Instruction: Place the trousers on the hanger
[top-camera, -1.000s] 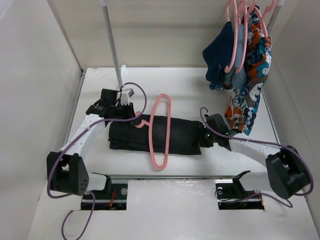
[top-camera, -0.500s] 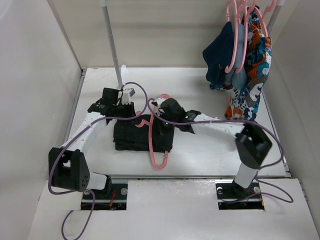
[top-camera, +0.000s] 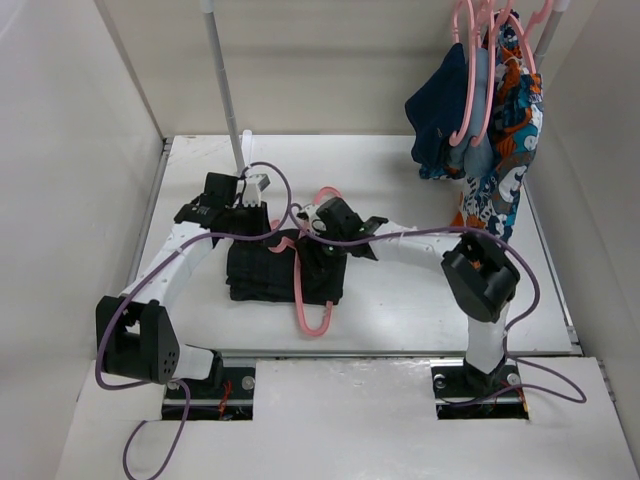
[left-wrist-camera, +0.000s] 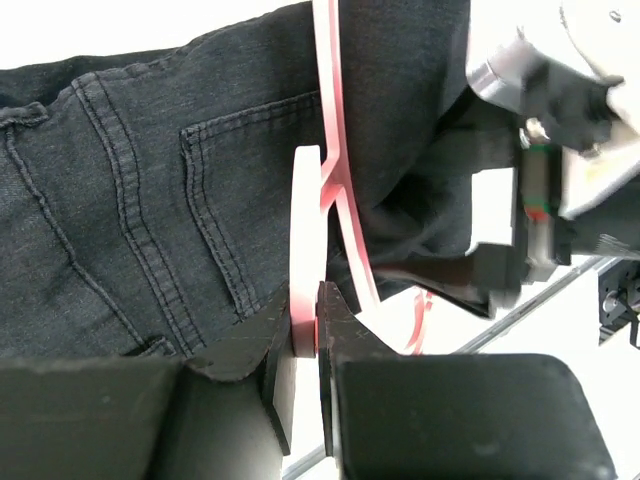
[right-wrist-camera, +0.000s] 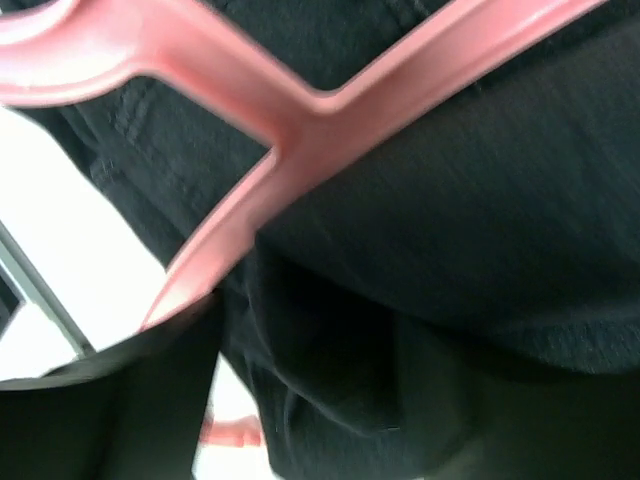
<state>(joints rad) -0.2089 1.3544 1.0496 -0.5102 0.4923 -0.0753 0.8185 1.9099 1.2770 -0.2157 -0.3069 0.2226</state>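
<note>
Folded since a second ago, the trousers (top-camera: 262, 275) now lie doubled up through the hanger (left-wrist-camera: 333, 120), mid-table (top-camera: 410, 305). Right gripper (top-camera: 322, 245) has swung over onto the fold — its jaws are apart. Left gripper (left-wrist-camera: 312, 310) pinches the hanger — closed tight.

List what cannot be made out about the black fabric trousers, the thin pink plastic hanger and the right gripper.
Right gripper: whether its open jaws touch the cloth is unclear; its body covers the jaws in the top view; the right wrist view blurs them against the black fabric trousers.
Thin pink plastic hanger: whether cloth passes through it; that gripper covers the crossing in the top view.
</note>
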